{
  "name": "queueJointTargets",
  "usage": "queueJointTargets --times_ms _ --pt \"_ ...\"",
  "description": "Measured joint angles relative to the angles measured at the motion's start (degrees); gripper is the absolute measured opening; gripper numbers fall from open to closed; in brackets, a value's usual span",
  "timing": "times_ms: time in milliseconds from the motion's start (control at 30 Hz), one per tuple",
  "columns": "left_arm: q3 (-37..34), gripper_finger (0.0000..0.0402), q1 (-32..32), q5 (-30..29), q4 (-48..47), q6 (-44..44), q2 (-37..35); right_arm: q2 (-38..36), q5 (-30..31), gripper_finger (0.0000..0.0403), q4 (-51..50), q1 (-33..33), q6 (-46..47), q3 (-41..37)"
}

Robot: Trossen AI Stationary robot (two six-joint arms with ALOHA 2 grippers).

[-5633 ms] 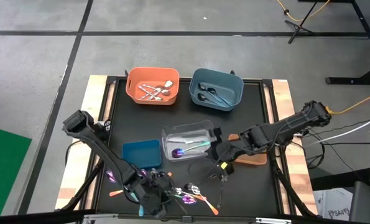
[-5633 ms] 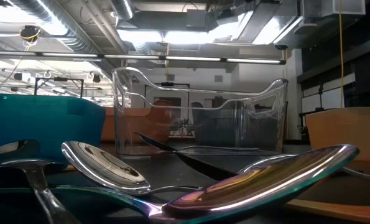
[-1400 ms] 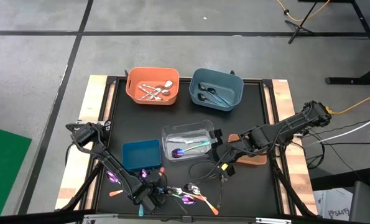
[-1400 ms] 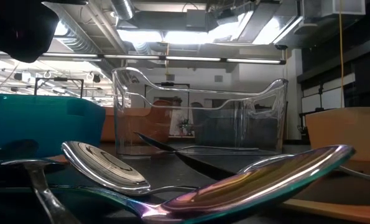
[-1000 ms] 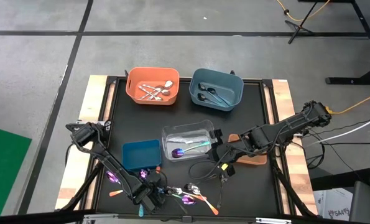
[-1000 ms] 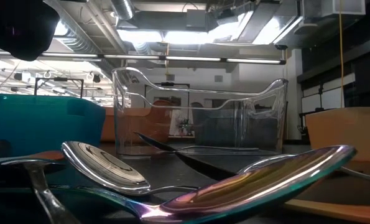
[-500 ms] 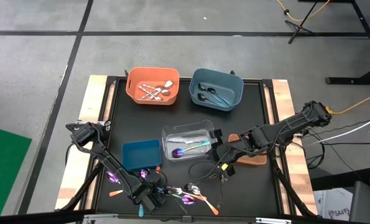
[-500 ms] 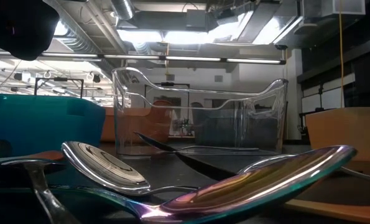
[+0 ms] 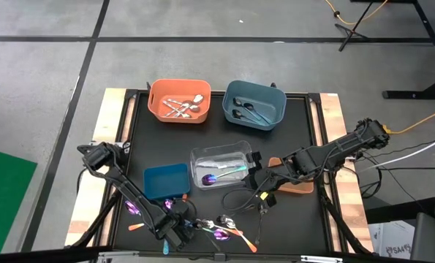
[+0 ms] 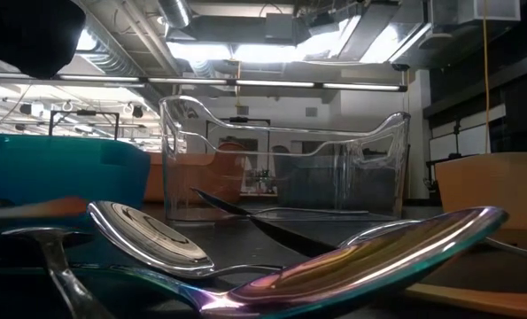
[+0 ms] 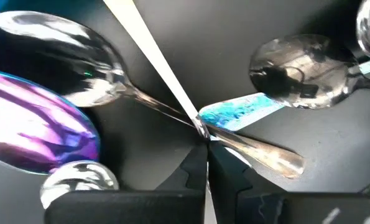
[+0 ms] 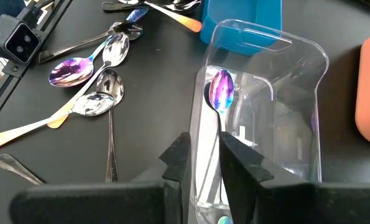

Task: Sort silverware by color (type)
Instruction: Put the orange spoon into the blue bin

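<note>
1. Both arms are dark, built of slim jointed links.
2. The left gripper has black angular fingers with flat inner faces.
3. The right gripper carries matching black fingers on a blocky black base.
4. A black cable loops near the right arm's wrist, at 5 o'clock of the high view.

purple spoon cut off at edge

Orange bin, blue bin, clear bin, teal bin
</note>
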Motion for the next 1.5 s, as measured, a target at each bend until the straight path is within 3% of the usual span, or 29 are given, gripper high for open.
queueJointTargets --times_ms 1500 --pt "0.2 0.0 -0.1 -3.0 4.5 5.5 -1.6 0.0 0.0 0.0072 0.0 0.0 0.0 0.0"
